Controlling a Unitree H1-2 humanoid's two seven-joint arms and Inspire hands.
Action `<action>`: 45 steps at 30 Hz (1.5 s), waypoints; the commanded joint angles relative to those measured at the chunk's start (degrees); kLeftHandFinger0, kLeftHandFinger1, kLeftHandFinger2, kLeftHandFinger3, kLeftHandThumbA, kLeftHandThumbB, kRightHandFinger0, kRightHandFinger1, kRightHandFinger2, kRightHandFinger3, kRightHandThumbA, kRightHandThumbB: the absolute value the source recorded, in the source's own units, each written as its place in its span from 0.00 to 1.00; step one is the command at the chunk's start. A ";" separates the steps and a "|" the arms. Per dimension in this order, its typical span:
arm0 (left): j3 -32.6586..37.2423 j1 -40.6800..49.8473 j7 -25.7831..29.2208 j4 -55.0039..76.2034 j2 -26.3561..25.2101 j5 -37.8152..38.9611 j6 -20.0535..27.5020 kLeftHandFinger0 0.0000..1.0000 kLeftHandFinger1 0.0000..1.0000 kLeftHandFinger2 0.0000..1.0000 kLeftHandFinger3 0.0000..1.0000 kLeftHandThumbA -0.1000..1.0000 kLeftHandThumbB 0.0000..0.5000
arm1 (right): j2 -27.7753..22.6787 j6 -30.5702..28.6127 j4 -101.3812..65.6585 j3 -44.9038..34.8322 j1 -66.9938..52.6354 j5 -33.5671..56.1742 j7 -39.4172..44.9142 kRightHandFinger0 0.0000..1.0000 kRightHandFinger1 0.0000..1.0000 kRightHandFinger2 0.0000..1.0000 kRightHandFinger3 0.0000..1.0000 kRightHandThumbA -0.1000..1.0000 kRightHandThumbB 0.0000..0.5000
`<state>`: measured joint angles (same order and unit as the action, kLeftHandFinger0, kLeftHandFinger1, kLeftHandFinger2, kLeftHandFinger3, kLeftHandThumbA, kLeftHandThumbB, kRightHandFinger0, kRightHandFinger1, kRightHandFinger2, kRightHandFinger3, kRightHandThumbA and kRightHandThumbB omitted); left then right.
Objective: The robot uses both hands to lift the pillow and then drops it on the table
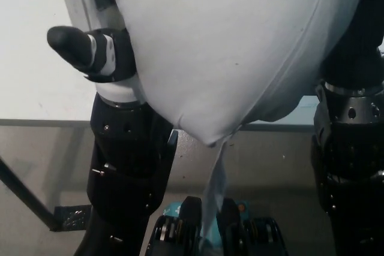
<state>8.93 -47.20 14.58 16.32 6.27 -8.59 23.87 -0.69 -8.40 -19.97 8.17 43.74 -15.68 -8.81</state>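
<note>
With the pillow [240, 52] pressed between my left hand [99, 52] and my hidden right hand, raised high above the counter [36, 88], I should keep squeezing evenly, then release together.

Below me the pale surface [36, 82] stretches off to my left, plain and smooth, with nothing lying on the part I can see. Its near edge runs straight across, a dark line. A small strip of it shows at my right too. Beneath the edge lies the grey-brown floor [42, 160].
</note>
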 commanded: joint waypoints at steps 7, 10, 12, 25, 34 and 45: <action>4.17 -3.34 -5.63 -4.65 1.87 -4.19 -1.04 1.00 1.00 1.00 1.00 1.00 0.00 | 3.04 -3.11 -0.81 4.89 5.72 -2.14 4.29 1.00 1.00 1.00 1.00 1.00 0.19; 3.80 -3.46 -5.64 -5.62 1.72 -3.77 -1.81 1.00 1.00 1.00 1.00 1.00 0.00 | 2.73 -2.88 0.62 4.61 5.99 -1.96 4.24 1.00 1.00 1.00 1.00 1.00 0.21; 3.25 -3.69 -5.05 -7.50 2.00 -2.43 -1.19 1.00 1.00 1.00 1.00 1.00 0.00 | 2.59 -2.42 2.09 4.22 6.16 -2.76 3.76 1.00 1.00 1.00 1.00 1.00 0.21; 1.51 -4.61 -4.03 -14.58 2.51 -1.22 -1.75 1.00 1.00 1.00 1.00 1.00 0.00 | 1.94 -3.24 8.83 2.66 6.36 -2.15 1.79 1.00 1.00 1.00 1.00 1.00 0.13; -1.98 -5.48 -2.30 -28.45 2.71 1.30 1.06 1.00 1.00 1.00 1.00 1.00 0.00 | 1.10 -1.28 19.51 1.55 5.88 -1.81 0.47 1.00 1.00 1.00 1.00 1.00 0.13; -3.99 -7.23 -1.58 -41.62 1.66 2.14 2.12 1.00 1.00 1.00 1.00 1.00 0.00 | 0.45 -3.18 31.96 0.56 7.10 0.03 -0.03 1.00 1.00 1.00 1.00 1.00 0.09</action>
<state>2.35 -50.03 15.85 -22.63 5.53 -4.80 25.21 -3.10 -6.00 12.63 6.25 43.75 -16.50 -11.41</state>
